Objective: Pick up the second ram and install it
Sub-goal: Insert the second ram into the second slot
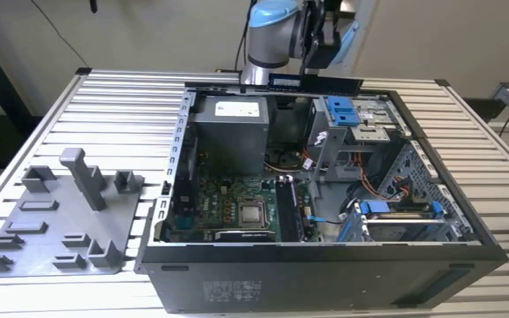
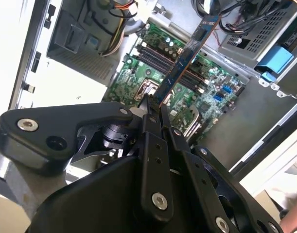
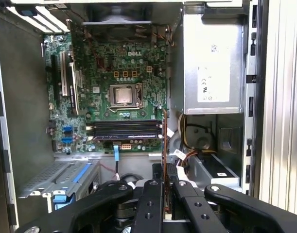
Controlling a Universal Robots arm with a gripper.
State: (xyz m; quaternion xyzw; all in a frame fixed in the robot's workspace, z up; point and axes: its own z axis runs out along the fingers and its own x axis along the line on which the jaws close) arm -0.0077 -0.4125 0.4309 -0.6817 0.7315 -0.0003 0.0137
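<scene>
The second ram (image 2: 186, 56) is pinched near its middle in the gripper (image 2: 154, 108), above the open computer case (image 1: 325, 278). Below lies the motherboard (image 3: 104, 73) with its memory slots (image 3: 124, 130). The power supply (image 3: 214, 63) and loose cables (image 3: 187, 135) crowd beside them. A grey tray (image 1: 60, 225) sits on the bench (image 1: 122, 99).

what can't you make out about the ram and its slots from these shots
- Second wrist view: the gripped part of the second ram is hidden inside the pincer.
- First wrist view: the ram is edge-on, its chip face turned away.
- First wrist view: the memory slots are too dark to tell which are filled.
- Exterior view: the arm is cut off by the top edge.
</scene>
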